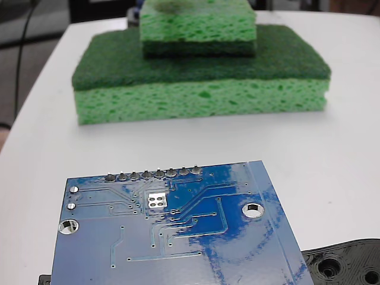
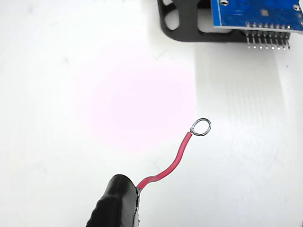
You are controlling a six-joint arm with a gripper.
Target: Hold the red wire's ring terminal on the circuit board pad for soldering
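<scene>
A: In the fixed view, where was the pad (image 1: 157, 200)?

B: At ten o'clock from centre on the circuit board (image 1: 196, 237), bare; no writing was readable.

A: The wrist view?

B: The pincer (image 2: 116, 203) clamped the red wire (image 2: 171, 163), its ring terminal (image 2: 201, 126) over the desk (image 2: 71, 94). The approach step, I'd judge: next, carry it toward one o'clock.

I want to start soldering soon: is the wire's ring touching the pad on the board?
Apart. In the fixed view the pad lies bare; in the wrist view the ring hangs over white table, short of the board.
</scene>
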